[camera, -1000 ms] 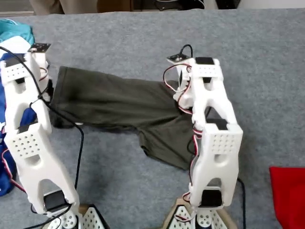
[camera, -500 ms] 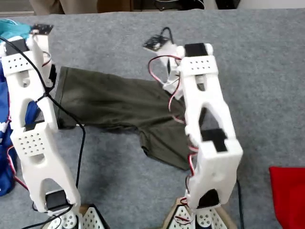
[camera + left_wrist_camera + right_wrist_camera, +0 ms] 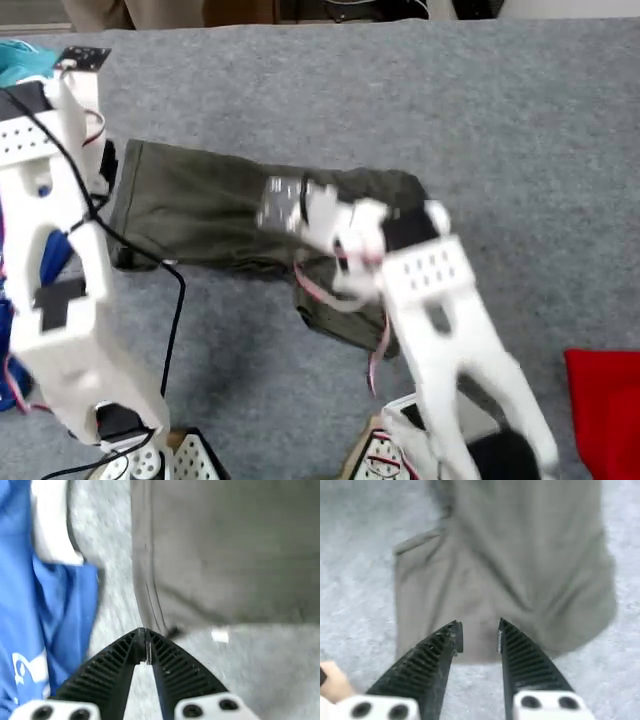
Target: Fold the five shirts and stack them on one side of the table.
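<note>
Olive shirt (image 3: 215, 210) lies mid-table, right end bunched under right arm. Left gripper (image 3: 145, 647) closed, tips at shirt's left hem; hold on cloth unclear. Right gripper (image 3: 479, 635) slightly parted above shirt, holding nothing. Blue shirt (image 3: 55, 605) beside hem at table's left edge. Red shirt (image 3: 605, 410) at right edge. Bare table (image 3: 500, 120) beyond.

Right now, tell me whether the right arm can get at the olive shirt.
Probably yes. The right gripper is open right above the olive shirt, which lies spread on the grey table, and nothing sits between them.
</note>
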You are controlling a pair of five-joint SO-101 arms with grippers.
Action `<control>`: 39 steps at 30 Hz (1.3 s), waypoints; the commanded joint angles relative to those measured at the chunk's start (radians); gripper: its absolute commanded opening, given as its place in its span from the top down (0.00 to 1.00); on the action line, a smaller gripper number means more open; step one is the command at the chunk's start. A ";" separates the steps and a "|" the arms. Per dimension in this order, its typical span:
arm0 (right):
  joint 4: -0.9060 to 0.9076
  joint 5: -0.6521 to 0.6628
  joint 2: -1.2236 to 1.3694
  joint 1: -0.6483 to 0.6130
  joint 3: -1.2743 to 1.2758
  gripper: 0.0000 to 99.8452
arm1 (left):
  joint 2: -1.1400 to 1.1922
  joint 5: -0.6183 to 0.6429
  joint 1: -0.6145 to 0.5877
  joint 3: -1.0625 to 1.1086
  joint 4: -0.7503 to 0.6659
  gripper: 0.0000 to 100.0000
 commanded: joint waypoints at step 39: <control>-0.276 -0.029 0.165 -0.130 0.470 0.87 | -0.433 -0.023 -0.520 0.654 -0.245 0.98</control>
